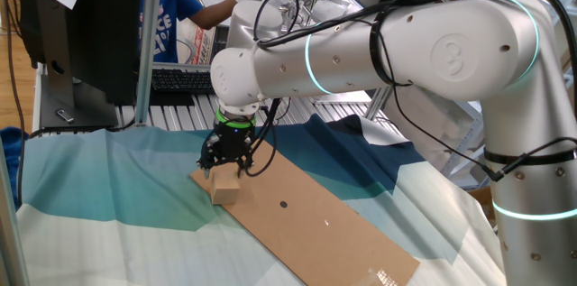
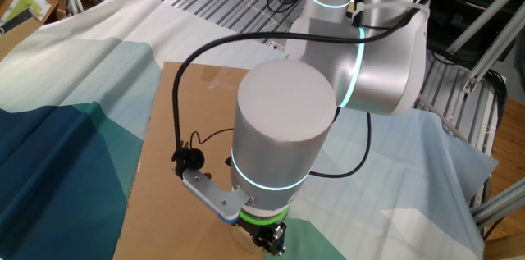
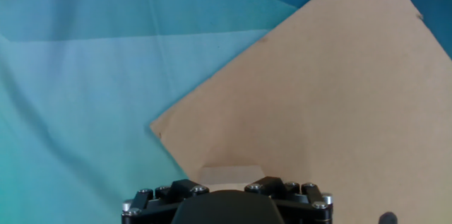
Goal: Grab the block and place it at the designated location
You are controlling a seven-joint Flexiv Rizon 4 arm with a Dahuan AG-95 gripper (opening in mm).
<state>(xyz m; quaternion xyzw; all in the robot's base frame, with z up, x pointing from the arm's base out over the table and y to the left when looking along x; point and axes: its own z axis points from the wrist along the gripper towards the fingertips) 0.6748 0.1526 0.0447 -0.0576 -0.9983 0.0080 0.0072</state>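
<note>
Cardboard sheet [image 1: 306, 218]: the landmark for everything below; long, flat and brown, lying slantwise on a blue, teal and white cloth [image 1: 99, 182].

One fixed view
Block [image 1: 224, 187]: light tan wooden cube sitting on the cardboard sheet, close to its far left end.
Gripper [image 1: 223, 167]: black, pointing down at that same end of the sheet, directly over the block; its fingers come down around the block's top, but whether they press on it cannot be told here.
Designated location [image 1: 283, 204]: small dark dot on the sheet, to the right of the block and apart from it.
Arm [image 1: 379, 47]: white with glowing teal rings, reaching in from the right above the sheet.

The other fixed view
Arm: its thick white body covers the near part of the cardboard sheet [image 2: 189, 112].
Gripper [image 2: 272, 244]: only a dark tip under a green ring at the bottom edge; spread or pinched cannot be told, and the block is hidden.

Hand view
Block [image 3: 229, 174]: a pale sliver on the cardboard sheet [image 3: 318, 111], just inside the sheet's left corner, right against the gripper's black body [image 3: 226, 199].
Fingers: black and jointed, at the bottom edge, spread apart to either side of the block.
Designated location [image 3: 387, 217]: dark dot at the bottom edge, right of the block.
</note>
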